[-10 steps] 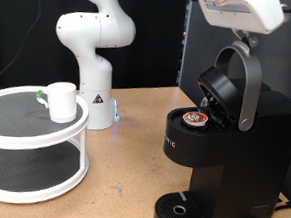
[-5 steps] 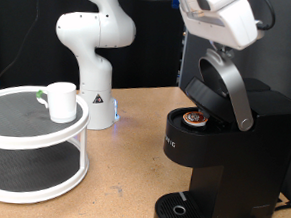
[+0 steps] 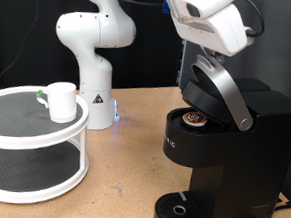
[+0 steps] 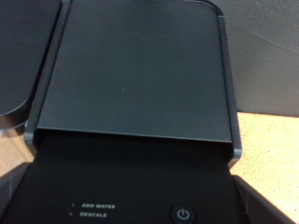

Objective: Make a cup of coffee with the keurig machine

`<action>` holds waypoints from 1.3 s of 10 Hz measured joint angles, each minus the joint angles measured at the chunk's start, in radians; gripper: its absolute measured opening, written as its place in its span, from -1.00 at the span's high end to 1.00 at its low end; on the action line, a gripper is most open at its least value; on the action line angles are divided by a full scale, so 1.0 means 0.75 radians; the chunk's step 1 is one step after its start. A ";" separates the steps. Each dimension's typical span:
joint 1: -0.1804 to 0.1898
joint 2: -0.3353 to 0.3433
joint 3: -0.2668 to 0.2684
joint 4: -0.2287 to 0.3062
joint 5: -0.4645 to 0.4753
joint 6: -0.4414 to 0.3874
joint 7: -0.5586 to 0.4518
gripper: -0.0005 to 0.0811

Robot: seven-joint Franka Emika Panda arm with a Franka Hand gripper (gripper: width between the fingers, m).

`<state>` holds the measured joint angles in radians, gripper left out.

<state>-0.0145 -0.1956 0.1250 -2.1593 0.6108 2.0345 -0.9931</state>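
Observation:
The keurig machine (image 3: 227,155) stands at the exterior view's right, large, black and boxy. Its lid is partly raised, and a coffee pod (image 3: 194,118) sits in the open brew chamber. My gripper (image 3: 210,53) is at the top of the silver-grey lid handle (image 3: 232,95); its fingers are hidden under the white hand. The cup (image 3: 61,100), a plain white mug, stands on the upper tier of a white round stand (image 3: 24,131) at the exterior view's left, far from the gripper. The wrist view shows the machine's dark lid (image 4: 135,70) and its power button (image 4: 184,214).
The white robot base (image 3: 97,56) stands behind the stand on the wooden table (image 3: 121,177). The machine's round drip base (image 3: 184,210) has nothing on it. A dark curtain forms the background.
My gripper has moved down and towards the exterior view's left with the lid handle. The lid has swung lower over the pod chamber. The cup has not moved.

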 joint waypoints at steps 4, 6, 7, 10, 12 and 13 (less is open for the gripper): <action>-0.007 -0.001 -0.031 -0.001 -0.008 -0.050 -0.081 0.98; -0.017 -0.001 -0.038 -0.005 -0.037 -0.066 -0.113 0.98; -0.021 -0.001 -0.042 -0.006 -0.060 -0.074 -0.117 0.98; -0.035 -0.001 -0.053 -0.024 -0.134 -0.079 -0.135 0.98; -0.056 0.000 -0.066 -0.053 -0.166 -0.079 -0.170 0.98; -0.065 0.000 -0.069 -0.061 -0.173 -0.078 -0.179 0.98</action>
<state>-0.0631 -0.1958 0.0734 -2.2053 0.4810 1.9758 -1.1274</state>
